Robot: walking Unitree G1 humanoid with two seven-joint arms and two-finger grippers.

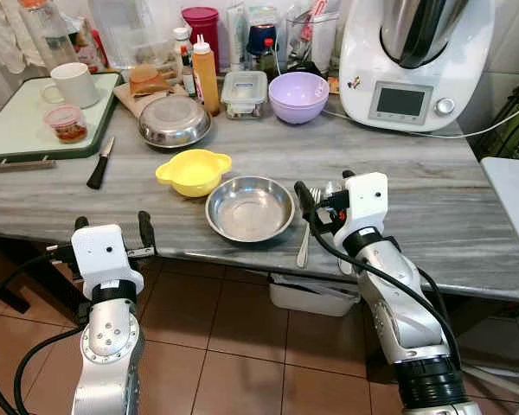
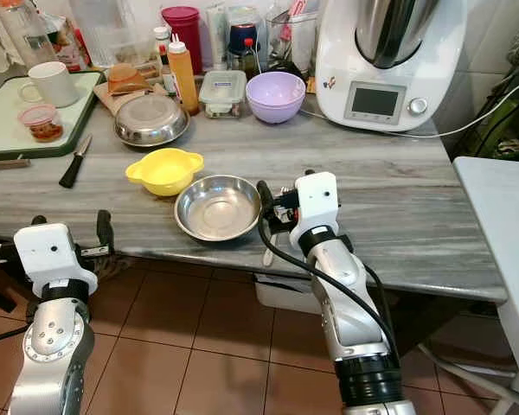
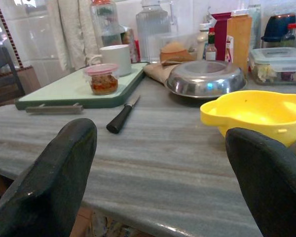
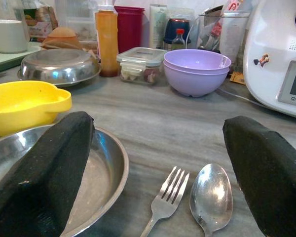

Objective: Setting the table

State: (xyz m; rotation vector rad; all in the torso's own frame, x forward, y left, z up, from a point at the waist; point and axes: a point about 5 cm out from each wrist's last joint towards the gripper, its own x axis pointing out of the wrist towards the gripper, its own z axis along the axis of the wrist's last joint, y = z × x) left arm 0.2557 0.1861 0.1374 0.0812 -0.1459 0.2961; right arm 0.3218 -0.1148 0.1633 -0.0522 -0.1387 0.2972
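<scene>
A shallow steel bowl (image 1: pixel 250 207) sits near the front edge of the grey marble table (image 1: pixel 432 199). A yellow two-handled bowl (image 1: pixel 193 171) touches its far left side. A fork (image 4: pixel 167 192) and a spoon (image 4: pixel 211 195) lie side by side just right of the steel bowl. My right gripper (image 1: pixel 324 183) hovers low over them, open, with one finger (image 4: pixel 44 168) over the bowl's rim and nothing held. My left gripper (image 1: pixel 112 223) is open and empty at the table's front edge, left of the bowls, facing the black-handled knife.
A black-handled knife (image 1: pixel 99 162) lies by a green board (image 1: pixel 17 130) that carries a mug (image 1: pixel 73 84) and a small jar (image 1: pixel 67 123). Further back stand an upturned steel dish (image 1: pixel 174 121), an orange bottle (image 1: pixel 206 75), a lidded container (image 1: pixel 244 92), purple bowls (image 1: pixel 298 95) and a white kitchen machine (image 1: pixel 415 60).
</scene>
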